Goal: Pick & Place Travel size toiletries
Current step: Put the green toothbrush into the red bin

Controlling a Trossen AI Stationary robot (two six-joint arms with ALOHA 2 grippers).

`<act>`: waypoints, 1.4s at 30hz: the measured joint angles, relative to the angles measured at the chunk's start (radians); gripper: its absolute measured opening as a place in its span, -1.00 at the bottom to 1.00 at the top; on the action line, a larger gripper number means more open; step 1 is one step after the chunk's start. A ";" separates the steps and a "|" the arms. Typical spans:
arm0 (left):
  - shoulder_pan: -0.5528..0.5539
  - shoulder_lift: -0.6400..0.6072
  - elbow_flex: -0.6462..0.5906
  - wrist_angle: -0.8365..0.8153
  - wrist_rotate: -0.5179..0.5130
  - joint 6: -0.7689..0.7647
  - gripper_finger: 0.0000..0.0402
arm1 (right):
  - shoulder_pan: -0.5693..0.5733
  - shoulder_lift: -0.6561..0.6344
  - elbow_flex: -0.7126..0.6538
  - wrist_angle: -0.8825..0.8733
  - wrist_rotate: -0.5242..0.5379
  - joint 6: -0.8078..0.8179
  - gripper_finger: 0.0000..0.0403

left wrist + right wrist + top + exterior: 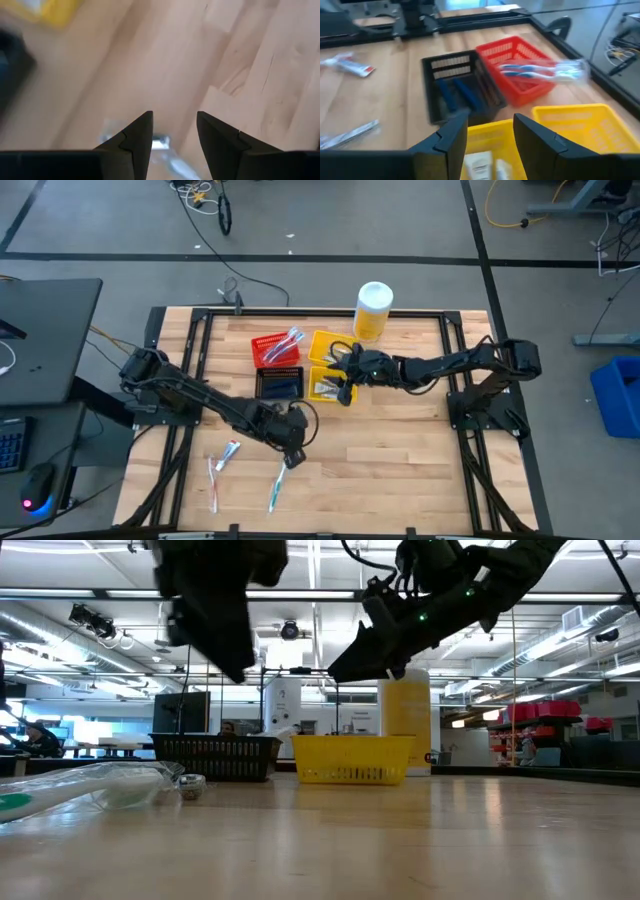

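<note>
My left gripper (292,457) hangs open above the near middle of the table, fingers slanting down. A clear-wrapped toothbrush (277,486) lies flat just beneath and in front of it, showing as a wrapper (161,143) between the fingers (174,117). Another toothbrush (213,481) and a small tube (228,453) lie to its left. My right gripper (346,380) is open and empty above the near yellow bin (485,135), which holds small white tubes (479,166). The red bin (520,70) holds toothbrushes. The black bin (457,90) holds blue razors.
A second yellow bin (580,127) stands beside the first. A large yellow bottle with a white cap (372,310) stands behind the bins at the far edge. A black frame (200,315) borders the wooden table. Bare wood lies to the right of the near toothbrush.
</note>
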 joint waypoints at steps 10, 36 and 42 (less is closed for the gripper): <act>-0.142 0.001 -0.126 0.007 0.006 -0.465 -0.19 | 0.076 0.000 0.000 -0.026 0.000 0.036 -0.17; -0.259 0.166 -0.189 0.221 0.055 -0.526 -0.53 | 0.082 0.000 0.000 0.019 0.002 0.053 -0.22; -0.257 0.155 -0.189 0.216 0.053 -0.527 -0.86 | 0.082 0.000 0.000 0.018 0.002 0.053 -0.22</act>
